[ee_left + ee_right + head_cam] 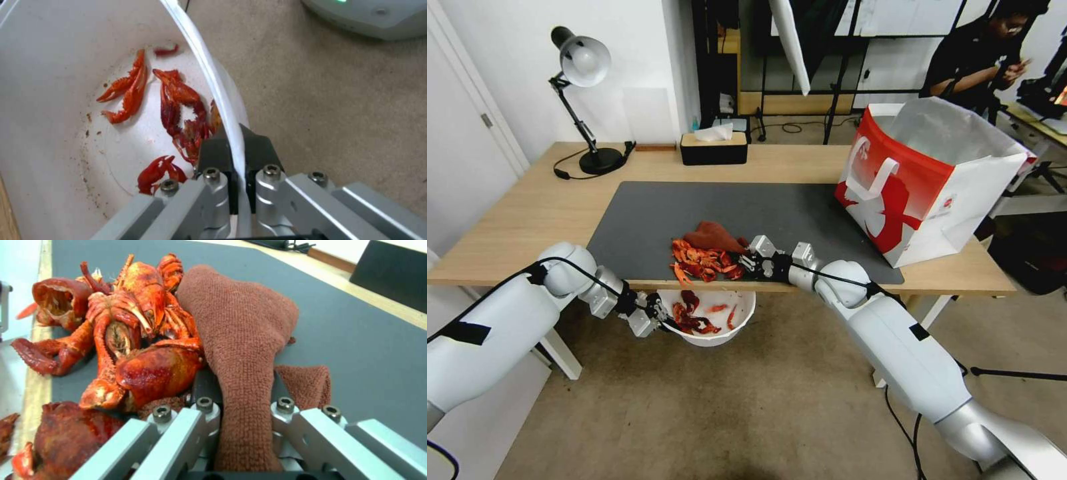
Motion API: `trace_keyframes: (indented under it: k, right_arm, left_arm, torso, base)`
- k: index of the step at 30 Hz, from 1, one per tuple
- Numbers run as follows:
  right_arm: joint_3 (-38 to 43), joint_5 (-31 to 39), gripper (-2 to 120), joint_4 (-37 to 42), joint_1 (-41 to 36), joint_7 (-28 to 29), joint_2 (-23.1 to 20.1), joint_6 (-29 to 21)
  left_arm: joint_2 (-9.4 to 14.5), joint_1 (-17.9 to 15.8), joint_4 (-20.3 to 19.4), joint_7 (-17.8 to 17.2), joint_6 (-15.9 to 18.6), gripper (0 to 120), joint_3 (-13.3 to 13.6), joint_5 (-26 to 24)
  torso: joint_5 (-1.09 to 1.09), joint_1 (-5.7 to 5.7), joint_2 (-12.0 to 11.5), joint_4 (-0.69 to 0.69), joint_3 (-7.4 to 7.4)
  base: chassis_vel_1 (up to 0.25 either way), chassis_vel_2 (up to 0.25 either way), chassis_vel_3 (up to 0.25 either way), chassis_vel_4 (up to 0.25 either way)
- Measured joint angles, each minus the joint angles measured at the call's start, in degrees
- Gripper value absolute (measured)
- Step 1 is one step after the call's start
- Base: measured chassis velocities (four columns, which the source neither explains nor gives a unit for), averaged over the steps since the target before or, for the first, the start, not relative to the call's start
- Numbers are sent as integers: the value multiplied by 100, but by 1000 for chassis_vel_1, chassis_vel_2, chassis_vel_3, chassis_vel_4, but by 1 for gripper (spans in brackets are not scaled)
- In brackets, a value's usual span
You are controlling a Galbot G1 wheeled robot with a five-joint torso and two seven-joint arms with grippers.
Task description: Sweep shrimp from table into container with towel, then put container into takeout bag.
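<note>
- At the near edge of the counter (527,213), my right claw (752,261) lies low on the dark grey mat (774,213), clamped on the towel (715,235), which spreads away from me behind the pile.
- Beside that towel, on its left, a heap of shrimp (704,261) sits at the mat's near edge, right above the container (740,320); in the right wrist view the shells (133,340) press against the cloth (245,326).
- Below the counter's edge, my left claw (658,319) holds the container in the air over the carpet (760,413), jaws pinched shut on its thin white rim (222,100).
- Inside that bowl, several red pieces (182,110) already lie on the bottom.
- At the far right of the counter, the takeout bag (920,200) stands upright and open, well apart from the pile.
- Along the far edge, a black tissue box (714,148) sits near the middle and a desk lamp (584,100) to its left.
</note>
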Motion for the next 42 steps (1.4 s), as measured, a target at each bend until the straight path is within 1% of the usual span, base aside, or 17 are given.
trace_keyframes:
  k: [12,22,42]
  right_arm:
    - [13,43,6,154,-113,-11,-34,-12]
    - [1,78,6,367,-199,-85,-94,-14]
    - [-48,80,6,595,-317,-164,-129,-15]
  left_arm:
    - [25,11,-20,-5,-1,0,-1,-2]
    - [142,81,-81,-9,-1,0,-68,-31]
    - [145,125,-89,-11,-1,0,-108,-34]
  torso:
    - [0,0,0,0,-1]
    - [0,0,0,0,-1]
    - [0,-1,0,0,-1]
  base:
    - [0,0,0,0]
    - [0,0,0,0]
    - [0,0,0,0]
